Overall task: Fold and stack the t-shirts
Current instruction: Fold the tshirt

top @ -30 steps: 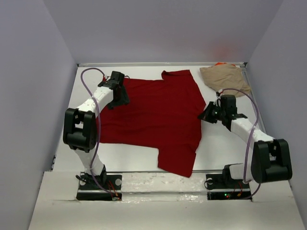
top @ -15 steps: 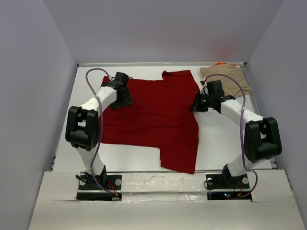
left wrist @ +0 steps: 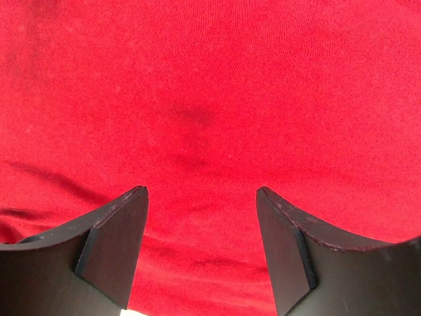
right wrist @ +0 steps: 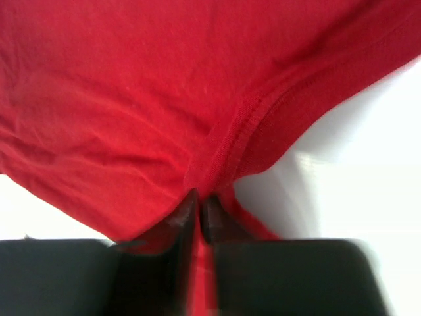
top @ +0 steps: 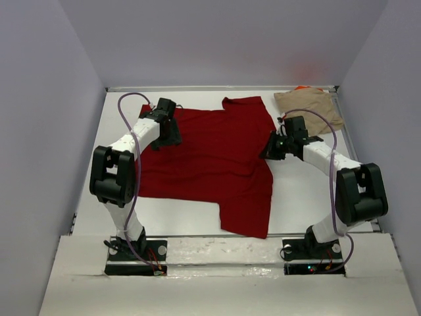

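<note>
The large dark red t-shirt [top: 210,158] lies spread on the white table, one part hanging toward the near edge. My left gripper [top: 170,137] is open just above the shirt's left part, and red cloth [left wrist: 210,99] fills its wrist view between the two fingers [left wrist: 115,243]. My right gripper [top: 271,149] is shut on the shirt's collar edge, with the cloth pinched between its jaws. The tan t-shirt [top: 309,108] lies crumpled at the far right corner, with a sliver of orange fabric [top: 302,87] behind it.
Grey walls enclose the table on three sides, with a raised rim [top: 217,88] along the far edge. Bare white table [top: 302,191] shows to the right of the red shirt and along its near left [top: 171,210].
My right gripper moved left to the shirt's collar and shut on it, then drew back slightly toward me. My left gripper shifted slightly right over the shirt and then stayed still.
</note>
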